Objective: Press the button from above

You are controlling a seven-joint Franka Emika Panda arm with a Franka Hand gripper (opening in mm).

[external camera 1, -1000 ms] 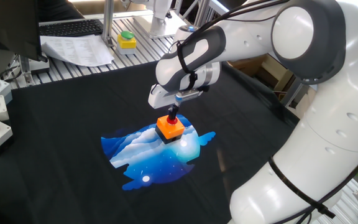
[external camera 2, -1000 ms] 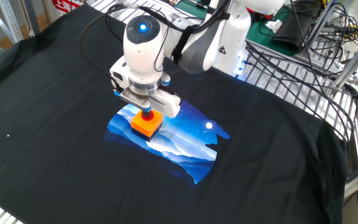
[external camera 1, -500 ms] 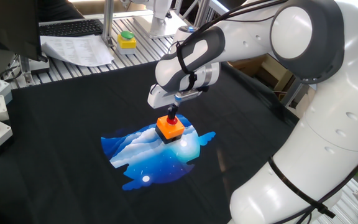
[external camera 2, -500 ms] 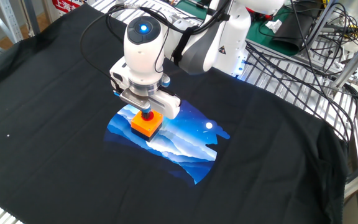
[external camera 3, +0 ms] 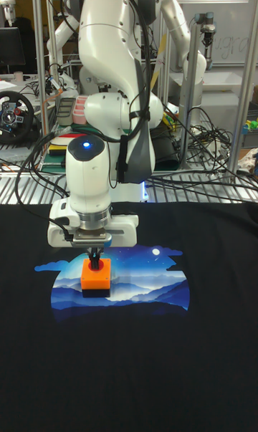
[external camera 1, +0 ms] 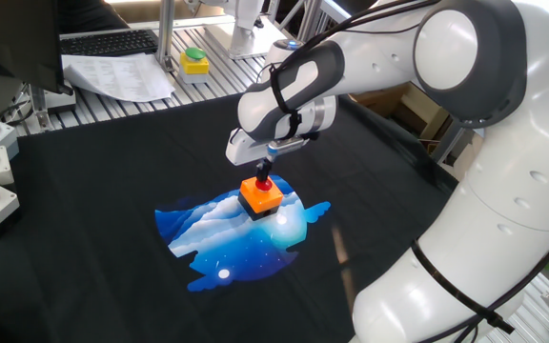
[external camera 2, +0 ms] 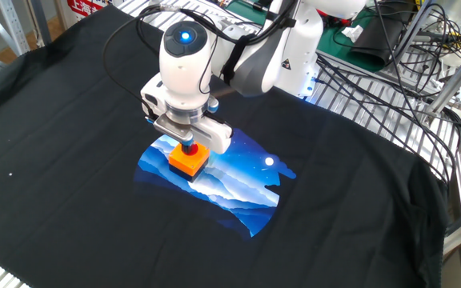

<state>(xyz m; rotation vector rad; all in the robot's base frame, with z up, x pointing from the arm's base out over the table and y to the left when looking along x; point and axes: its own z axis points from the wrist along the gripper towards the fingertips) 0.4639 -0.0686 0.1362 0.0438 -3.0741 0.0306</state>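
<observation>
- Where the blue mountain print (external camera 1: 227, 243) covers black cloth (external camera 2: 94, 192), the button (external camera 2: 190, 149) tops a small orange square box (external camera 1: 260, 196).
- gripper (external camera 3: 94, 244) tips touch the button; fingers shut.
- Metal slat table edge (external camera 2: 422, 96), cables behind.

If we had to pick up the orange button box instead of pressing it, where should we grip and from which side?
Grip the orange box across two opposite flat side walls, coming straight down from above. It sits upright and flat on the blue printed cloth, so its sides are exposed all round, and its top is small and square. The gripper is already on the red button, so it would probably need to lift and open first.
</observation>
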